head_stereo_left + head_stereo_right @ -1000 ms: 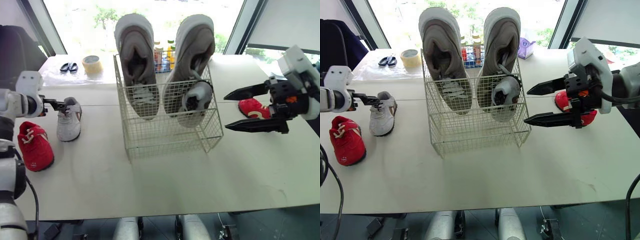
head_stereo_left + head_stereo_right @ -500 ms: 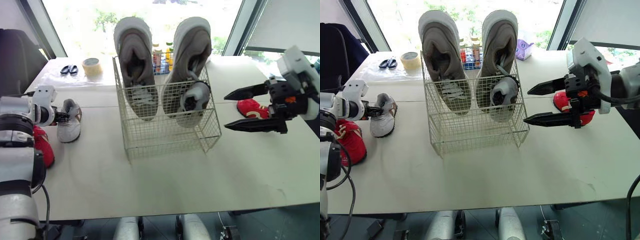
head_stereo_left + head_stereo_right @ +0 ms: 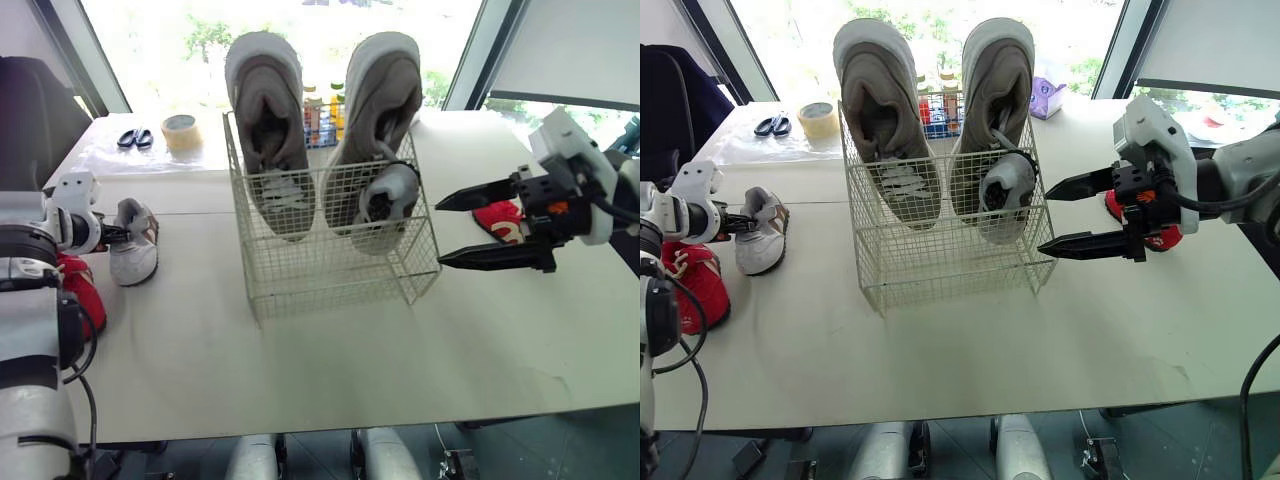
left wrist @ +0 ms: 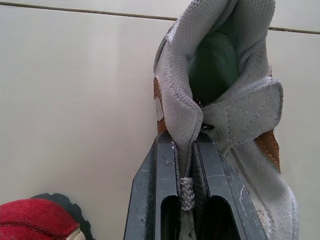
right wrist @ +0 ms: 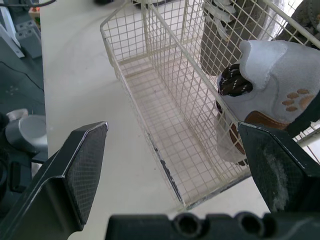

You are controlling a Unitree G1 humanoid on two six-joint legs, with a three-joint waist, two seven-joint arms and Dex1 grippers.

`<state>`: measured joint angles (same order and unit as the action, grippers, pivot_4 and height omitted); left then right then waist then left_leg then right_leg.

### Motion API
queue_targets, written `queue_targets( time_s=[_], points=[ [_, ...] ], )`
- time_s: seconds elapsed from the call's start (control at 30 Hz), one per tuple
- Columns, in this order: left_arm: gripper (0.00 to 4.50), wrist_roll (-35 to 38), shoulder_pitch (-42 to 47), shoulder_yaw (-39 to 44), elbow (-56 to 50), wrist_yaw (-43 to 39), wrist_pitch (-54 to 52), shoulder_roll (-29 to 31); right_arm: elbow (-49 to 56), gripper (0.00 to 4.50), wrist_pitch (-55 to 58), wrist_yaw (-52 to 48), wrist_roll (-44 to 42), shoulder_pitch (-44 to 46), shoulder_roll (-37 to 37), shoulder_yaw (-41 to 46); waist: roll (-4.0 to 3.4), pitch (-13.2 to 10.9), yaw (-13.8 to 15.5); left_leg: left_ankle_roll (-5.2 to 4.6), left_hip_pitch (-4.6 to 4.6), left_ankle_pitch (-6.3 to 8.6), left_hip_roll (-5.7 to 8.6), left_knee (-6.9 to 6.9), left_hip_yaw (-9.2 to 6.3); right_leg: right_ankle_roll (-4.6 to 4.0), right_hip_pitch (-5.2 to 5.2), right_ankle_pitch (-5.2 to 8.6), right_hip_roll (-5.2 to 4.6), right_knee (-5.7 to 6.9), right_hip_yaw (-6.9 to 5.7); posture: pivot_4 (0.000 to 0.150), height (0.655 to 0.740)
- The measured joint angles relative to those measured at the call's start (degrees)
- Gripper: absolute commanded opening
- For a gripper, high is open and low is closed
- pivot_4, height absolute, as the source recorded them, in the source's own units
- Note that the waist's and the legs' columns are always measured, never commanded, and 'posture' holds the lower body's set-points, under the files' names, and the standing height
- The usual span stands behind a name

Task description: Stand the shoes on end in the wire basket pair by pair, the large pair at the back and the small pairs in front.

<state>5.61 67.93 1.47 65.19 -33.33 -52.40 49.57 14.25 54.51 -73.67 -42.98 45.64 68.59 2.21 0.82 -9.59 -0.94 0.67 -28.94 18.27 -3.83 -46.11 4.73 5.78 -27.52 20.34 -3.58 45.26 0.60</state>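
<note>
The left hand (image 4: 184, 145) pinches the small grey shoe (image 3: 762, 233) by the side of its opening near the desk (image 3: 940, 350)'s left edge. The right hand (image 3: 1044, 222) hangs spread wide beside the wire basket (image 3: 940, 262).

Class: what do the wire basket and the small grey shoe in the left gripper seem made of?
The wire basket looks like thin metal wire with a cream coating: a fine rigid grid, smooth and matte. The small grey shoe looks like matte mesh fabric, its weave dimples visible, with stitched panels and brown trim, perhaps leather or imitation.
</note>
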Motion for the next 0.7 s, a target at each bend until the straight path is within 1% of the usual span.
queue_targets(
  time_s=[0.2, 0.3, 0.4, 0.53, 0.7],
  points=[
    [0.02, 0.19, -0.03, 3.97, -3.19, 4.75, -2.17, -3.68, -5.01, 4.50, -2.32, -1.05, 2.44, 0.45, -1.29, -1.72, 0.00, 0.00, 0.97, 0.02, 0.01, -0.01, 0.03, -0.12, -0.06, 0.00, 0.08, 0.00, -0.01, 0.12, -0.07, 0.150, 0.6609],
    [0.02, 1.37, -0.03, 6.74, -6.18, 7.93, -4.36, -6.66, -9.51, 4.50, -2.41, -2.12, 3.48, 2.01, -1.06, -1.69, 0.00, 0.00, 1.69, 0.02, -0.04, -0.01, 0.04, -0.18, -0.07, 0.01, 0.08, 0.00, -0.03, 0.11, -0.07, 0.150, 0.6609],
    [0.02, 2.89, -0.04, 9.75, -10.31, 11.26, -7.94, -9.56, -13.79, 4.50, -1.85, -3.89, 3.77, 3.18, -0.71, -1.79, 0.03, 0.00, 1.75, 0.02, -0.21, -0.01, 0.07, -0.23, -0.16, 0.10, 0.02, -0.05, -0.03, 0.07, -0.12, 0.150, 0.6609],
    [0.02, 5.13, -0.36, 13.52, -17.23, 16.72, -13.34, -14.28, -20.62, 4.50, -2.69, -6.67, 6.37, 4.36, -0.06, -2.26, 0.05, -0.02, 1.42, 0.02, -0.29, -0.02, 0.06, -0.23, -0.16, 0.19, -0.05, -0.10, -0.03, 0.02, -0.11, 0.150, 0.6609],
    [0.02, 6.26, -1.26, 18.02, -24.28, 22.62, -17.48, -14.78, -23.50, 4.50, -3.99, -8.46, 9.14, 3.94, 0.04, -3.36, 0.06, -0.02, -0.22, 0.33, -0.29, -0.19, 0.03, -0.07, -0.20, 0.20, -0.25, -0.11, 0.00, 0.11, -0.03, 0.150, 0.6609]
  ],
)
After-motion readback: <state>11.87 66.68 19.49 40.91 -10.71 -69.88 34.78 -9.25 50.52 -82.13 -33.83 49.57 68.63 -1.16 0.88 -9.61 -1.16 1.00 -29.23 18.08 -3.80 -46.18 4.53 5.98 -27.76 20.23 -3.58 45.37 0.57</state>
